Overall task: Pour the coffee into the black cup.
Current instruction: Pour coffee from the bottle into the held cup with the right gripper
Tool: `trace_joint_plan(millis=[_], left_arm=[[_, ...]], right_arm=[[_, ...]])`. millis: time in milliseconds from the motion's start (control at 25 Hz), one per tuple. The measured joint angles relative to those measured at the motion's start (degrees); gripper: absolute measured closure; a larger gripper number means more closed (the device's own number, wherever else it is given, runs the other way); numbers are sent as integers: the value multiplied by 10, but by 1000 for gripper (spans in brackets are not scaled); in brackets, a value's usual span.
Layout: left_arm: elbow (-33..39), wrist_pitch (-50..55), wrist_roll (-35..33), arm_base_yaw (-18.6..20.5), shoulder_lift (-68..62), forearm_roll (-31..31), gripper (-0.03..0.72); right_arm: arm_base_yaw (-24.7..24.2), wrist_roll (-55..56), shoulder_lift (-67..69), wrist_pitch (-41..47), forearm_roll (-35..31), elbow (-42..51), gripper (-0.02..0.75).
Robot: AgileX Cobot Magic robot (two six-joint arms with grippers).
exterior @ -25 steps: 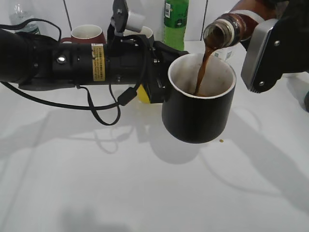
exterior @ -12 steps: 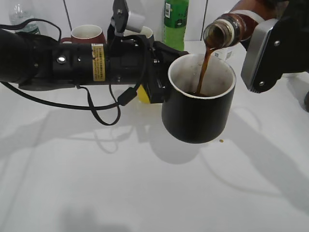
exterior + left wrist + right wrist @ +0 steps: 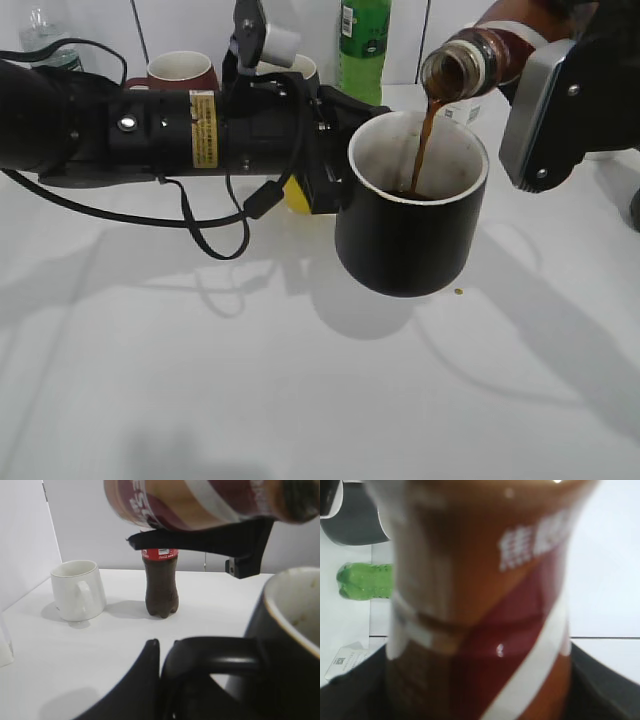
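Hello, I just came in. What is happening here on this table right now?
The robot is pouring coffee. The left gripper holds the black cup by its handle, lifted above the white table. The right gripper tilts the brown bottle over it, and a thin stream of coffee falls into the cup. A maroon mug and a green bottle stand behind.

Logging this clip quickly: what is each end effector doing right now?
Left end effector: closed on the handle of the black cup, held off the table.
Right end effector: closed on the tilted coffee bottle, pouring.
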State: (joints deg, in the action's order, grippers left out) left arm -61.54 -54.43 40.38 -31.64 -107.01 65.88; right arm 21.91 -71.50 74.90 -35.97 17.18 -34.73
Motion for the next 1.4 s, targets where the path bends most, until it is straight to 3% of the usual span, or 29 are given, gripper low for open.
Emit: trace_joint_plan(millis=[1400], left_arm=[[0,0,0,0,0,1,646]], right_arm=[[0,-24,0,-2,0,0,211]])
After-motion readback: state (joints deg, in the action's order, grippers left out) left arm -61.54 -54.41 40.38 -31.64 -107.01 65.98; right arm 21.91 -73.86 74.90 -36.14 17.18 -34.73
